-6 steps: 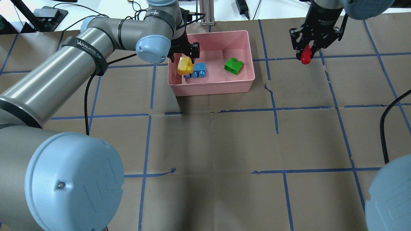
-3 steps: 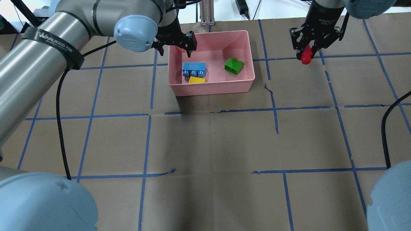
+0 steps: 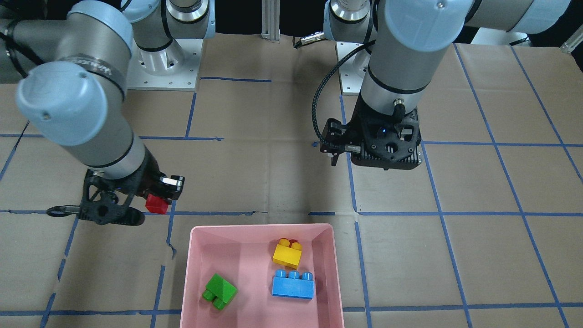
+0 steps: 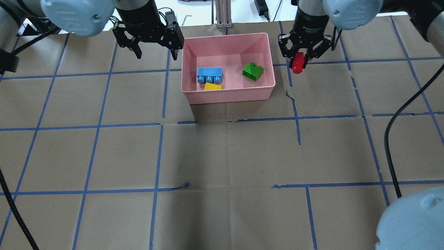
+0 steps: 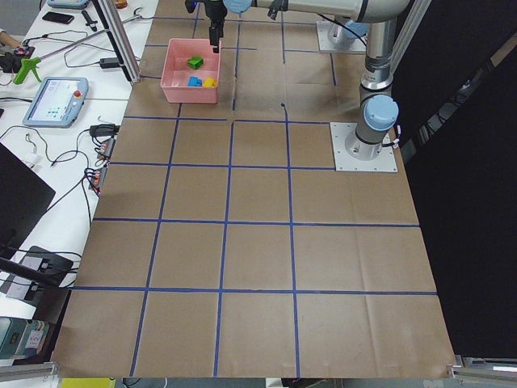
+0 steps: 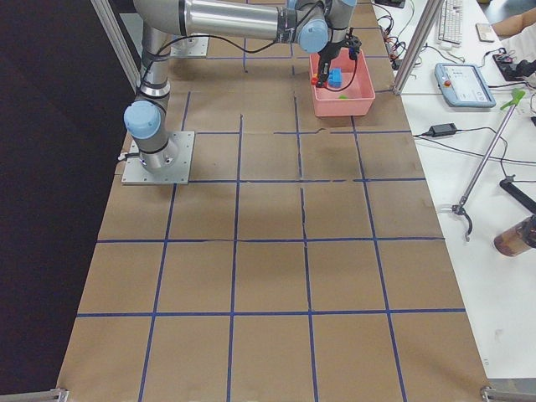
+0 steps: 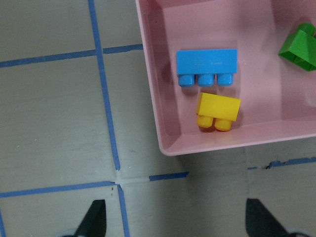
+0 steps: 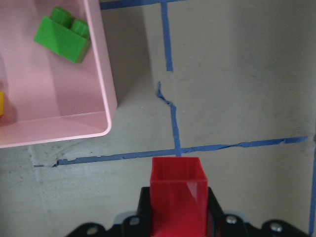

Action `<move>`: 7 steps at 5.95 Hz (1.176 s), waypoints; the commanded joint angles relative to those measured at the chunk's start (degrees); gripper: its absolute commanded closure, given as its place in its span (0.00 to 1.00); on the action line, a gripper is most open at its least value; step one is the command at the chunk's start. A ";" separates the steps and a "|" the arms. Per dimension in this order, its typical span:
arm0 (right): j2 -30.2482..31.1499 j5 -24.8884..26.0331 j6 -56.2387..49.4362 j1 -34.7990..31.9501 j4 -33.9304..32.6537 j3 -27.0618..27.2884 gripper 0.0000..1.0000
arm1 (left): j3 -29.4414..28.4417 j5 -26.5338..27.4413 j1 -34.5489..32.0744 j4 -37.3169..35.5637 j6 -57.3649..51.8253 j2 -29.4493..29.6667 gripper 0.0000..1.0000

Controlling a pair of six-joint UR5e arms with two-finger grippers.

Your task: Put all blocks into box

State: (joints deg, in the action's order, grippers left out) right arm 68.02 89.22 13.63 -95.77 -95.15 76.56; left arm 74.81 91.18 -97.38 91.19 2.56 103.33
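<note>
The pink box stands at the table's far middle. In it lie the blue block, the yellow block right beside it, and the green block further right. My left gripper is open and empty, just left of the box; its wrist view shows the box wall, the blue block and the yellow block. My right gripper is shut on the red block and holds it above the table just right of the box; the red block also shows in the right wrist view.
Brown paper with a blue tape grid covers the table. An aluminium post and cables stand behind the box. A black cable hangs from the right arm. A side bench holds a tablet.
My left gripper let go of the yellow block, which now lies by the blue one, and drew back to the left of the box. My right gripper moved left toward the box with the red block.
</note>
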 commanded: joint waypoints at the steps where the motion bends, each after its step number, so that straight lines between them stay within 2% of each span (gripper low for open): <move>1: -6.88 -0.10 9.97 -7.65 -10.25 -0.19 0.78 | 1.03 0.23 1.22 5.91 0.08 -2.70 0.01; 2: -11.11 -0.19 9.57 -7.94 -16.85 -0.27 0.77 | 5.57 0.06 1.23 5.50 0.17 -4.79 0.01; 3: -14.37 -0.02 8.18 -7.86 -21.18 -0.36 0.77 | 10.57 -0.03 2.27 2.10 0.86 -8.03 0.01; 4: -15.62 0.07 7.73 -7.68 -23.57 -0.36 0.73 | 11.40 -0.47 4.19 0.06 0.70 -9.45 0.01; 5: -15.55 0.25 7.99 -7.33 -24.03 -0.45 0.07 | 11.41 -0.47 4.91 0.04 0.61 -10.42 0.01; 6: -14.67 -0.10 8.25 -6.72 -23.42 -1.76 0.01 | 11.15 -0.21 4.83 -0.13 0.70 -10.95 0.01; 7: -13.88 -0.02 8.25 -6.71 -18.54 -5.42 0.00 | 11.06 -0.21 4.83 -0.83 0.87 -11.48 0.01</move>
State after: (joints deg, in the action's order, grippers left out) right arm 53.41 89.22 21.82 -102.64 -117.08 73.97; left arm 85.95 90.91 -92.61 90.91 3.30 92.43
